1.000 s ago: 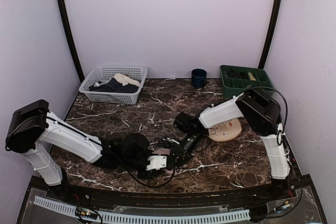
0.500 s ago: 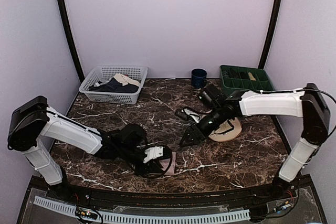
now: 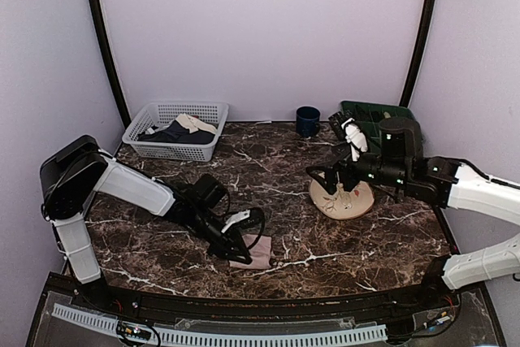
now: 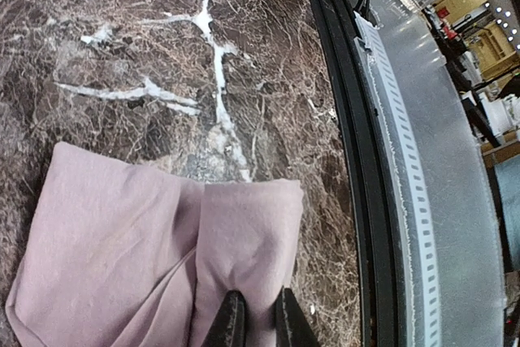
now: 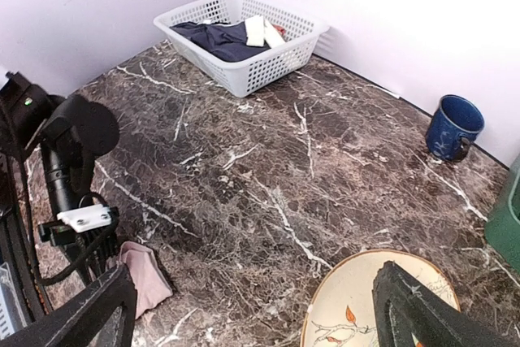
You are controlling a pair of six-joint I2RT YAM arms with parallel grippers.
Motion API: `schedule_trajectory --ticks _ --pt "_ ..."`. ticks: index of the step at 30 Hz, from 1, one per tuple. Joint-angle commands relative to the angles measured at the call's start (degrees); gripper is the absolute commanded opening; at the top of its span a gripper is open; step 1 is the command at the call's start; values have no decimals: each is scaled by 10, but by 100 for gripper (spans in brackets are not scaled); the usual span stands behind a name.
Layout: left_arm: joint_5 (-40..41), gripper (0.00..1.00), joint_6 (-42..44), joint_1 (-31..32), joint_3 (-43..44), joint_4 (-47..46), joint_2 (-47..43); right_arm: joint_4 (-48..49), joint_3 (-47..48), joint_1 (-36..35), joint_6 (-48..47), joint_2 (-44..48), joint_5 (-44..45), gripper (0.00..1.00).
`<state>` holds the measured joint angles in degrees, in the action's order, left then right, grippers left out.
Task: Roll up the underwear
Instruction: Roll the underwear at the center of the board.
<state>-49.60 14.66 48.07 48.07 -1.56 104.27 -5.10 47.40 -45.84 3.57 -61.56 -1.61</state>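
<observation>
The underwear (image 4: 138, 241) is a dusty-pink folded bundle on the marble near the table's front edge, also seen in the top view (image 3: 254, 252) and the right wrist view (image 5: 145, 275). My left gripper (image 4: 258, 321) is shut on a fold at the bundle's near end, with fabric pinched between its fingertips. From above, the left gripper (image 3: 237, 243) sits at the bundle's left side. My right gripper (image 5: 253, 282) is open wide and empty, raised over the round plate (image 5: 357, 302), well to the right of the underwear. No waistband shows.
A white basket (image 3: 175, 129) holding a dark navy garment and a beige cloth stands back left. A blue mug (image 3: 307, 120) and a green tray (image 3: 380, 122) are at the back. The painted plate (image 3: 343, 200) lies right of centre. The table's front rail (image 4: 382, 201) runs close beside the underwear.
My right gripper has opened, left the underwear and swung back and up over the plate. The left gripper stays shut on the fabric, its arm shifted slightly.
</observation>
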Motion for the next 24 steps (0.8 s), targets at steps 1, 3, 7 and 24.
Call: schedule_trajectory --ticks 1,3,7,24 --pt "-72 4 1 -23 38 92 50 28 -8 1 -42 -19 -49 100" --pt "-88 4 -3 -38 56 105 71 17 -13 0 -42 -37 -49 100" --pt "-113 4 -5 -62 94 138 110 54 -59 -44 -42 -56 -49 100" --pt "-139 3 -9 -77 156 193 182 148 -13 -209 -253 -317 -98 55"
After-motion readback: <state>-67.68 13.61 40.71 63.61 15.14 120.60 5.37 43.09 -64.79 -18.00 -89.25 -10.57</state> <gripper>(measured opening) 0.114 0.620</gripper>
